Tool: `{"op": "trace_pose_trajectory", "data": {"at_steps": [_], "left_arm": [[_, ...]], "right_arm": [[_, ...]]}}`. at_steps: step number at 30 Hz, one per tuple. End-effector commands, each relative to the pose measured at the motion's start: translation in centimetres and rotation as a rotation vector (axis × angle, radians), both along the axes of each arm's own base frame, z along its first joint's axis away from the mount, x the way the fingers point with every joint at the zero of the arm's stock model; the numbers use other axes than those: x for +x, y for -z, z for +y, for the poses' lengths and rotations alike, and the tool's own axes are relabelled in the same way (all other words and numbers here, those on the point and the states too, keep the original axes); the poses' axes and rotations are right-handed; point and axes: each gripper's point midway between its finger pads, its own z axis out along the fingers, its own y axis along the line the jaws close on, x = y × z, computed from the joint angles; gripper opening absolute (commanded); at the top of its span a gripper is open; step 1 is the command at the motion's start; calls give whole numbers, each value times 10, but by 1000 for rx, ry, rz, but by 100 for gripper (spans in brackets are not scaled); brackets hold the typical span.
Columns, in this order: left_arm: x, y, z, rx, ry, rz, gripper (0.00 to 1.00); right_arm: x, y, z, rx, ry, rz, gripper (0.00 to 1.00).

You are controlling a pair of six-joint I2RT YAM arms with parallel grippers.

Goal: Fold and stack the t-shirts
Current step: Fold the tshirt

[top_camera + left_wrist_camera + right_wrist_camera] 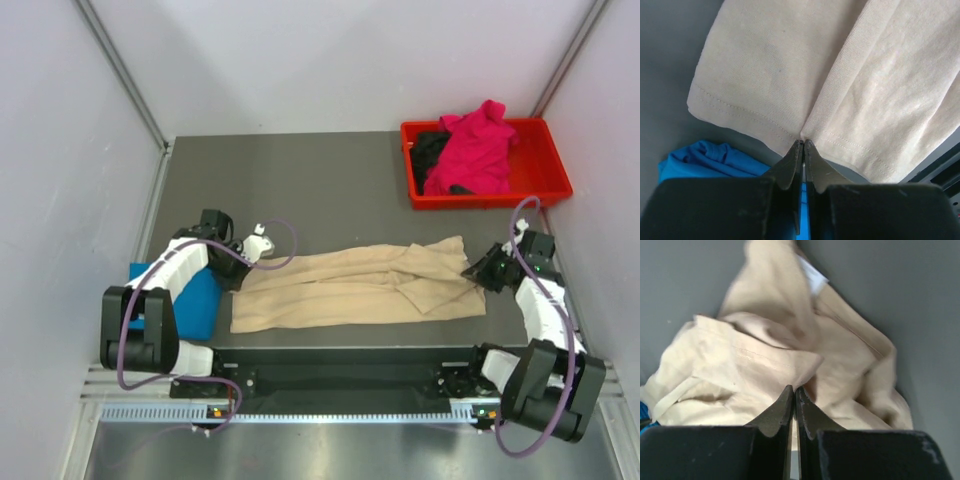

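Beige t-shirt point(360, 285) lies stretched left to right across the near half of the grey table point(300, 180), folded into a long narrow band. It is flatter at the left end and rumpled at the right.

Left gripper point(262, 240) is at the band's left end. From the left wrist its jaws are pressed tight together on the hem point(840, 145), with a crease in the cloth running straight into the tips.

Right gripper point(475, 268) is at the bunched right end. From the right wrist its jaws are closed too, tips point(794, 389) against a fold of the cloth, and pale fabric shows in the slit between the fingers. It looks like a pinch on the shirt.

Blue t-shirt point(195, 300) sits at the near left corner, partly under the left arm and just beside the beige hem.

Red tray point(545, 185) is in the far right corner, well apart. The pink t-shirt point(478, 150) is heaped in it, with the black t-shirt point(430, 150) bunched against its left side.
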Motion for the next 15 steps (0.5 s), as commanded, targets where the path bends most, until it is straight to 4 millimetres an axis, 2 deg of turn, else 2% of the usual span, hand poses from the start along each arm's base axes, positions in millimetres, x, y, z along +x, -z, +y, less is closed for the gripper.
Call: {"op": "trace_pose_trajectory", "data": {"at_steps": [1, 2, 5, 6, 9, 11, 13, 15], "left_arm": [[5, -11, -1, -2, 33, -6, 8], [5, -16, -1, -4, 37, -4, 27], [9, -31, -8, -39, 39, -8, 58], [12, -35, -10, -54, 35, -10, 64], [33, -53, -17, -118, -23, -50, 78], [49, -63, -20, -147, -93, -73, 79], [72, -63, -18, -147, -182, -125, 81], [84, -52, -13, -127, -234, -139, 82]], "right_arm": [[-11, 8, -8, 64, 108, 18, 3], [-18, 16, -8, 75, 125, 38, 14], [-24, 21, -22, 69, 200, 51, 45], [-23, 19, -24, 56, 206, 45, 48], [-4, -5, -37, 0, 214, -52, 52], [15, -29, -46, -55, 212, -132, 54], [31, -44, -59, -131, 228, -175, 55], [52, -57, -58, -176, 189, -246, 54]]}}
